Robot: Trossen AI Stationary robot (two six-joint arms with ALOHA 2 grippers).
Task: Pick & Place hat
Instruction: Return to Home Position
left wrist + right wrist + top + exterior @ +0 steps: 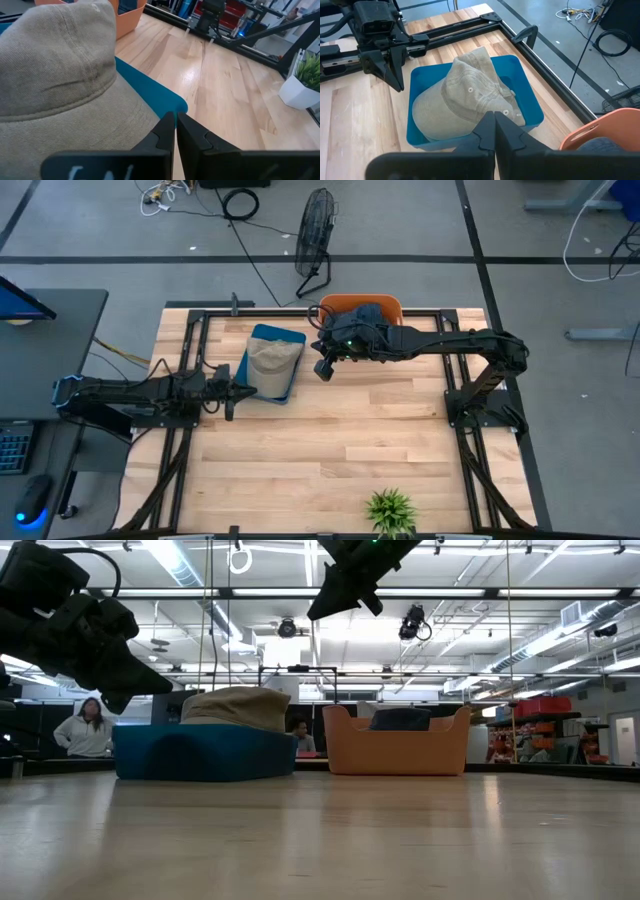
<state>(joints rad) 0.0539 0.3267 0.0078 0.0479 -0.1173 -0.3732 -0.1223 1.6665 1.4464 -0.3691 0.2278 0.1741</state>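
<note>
A beige cap (273, 357) lies crown up in a blue tray (262, 336) on the far left part of the table. It also shows in the right wrist view (465, 102) and in the low view (235, 705). A dark blue hat (360, 313) sits in an orange bin (388, 304) at the far edge. My left gripper (238, 393) hovers shut at the tray's left near corner; in the left wrist view (175, 122) it is just beside the cap (60, 85). My right gripper (322, 369) is shut, raised high between tray and bin (340, 590).
A small potted plant (390, 512) stands at the table's near edge. Black frame rails (300, 313) run along the far edge and both sides. Bare wood (340, 440) fills the middle and near part of the table. People (88, 728) show in the room beyond.
</note>
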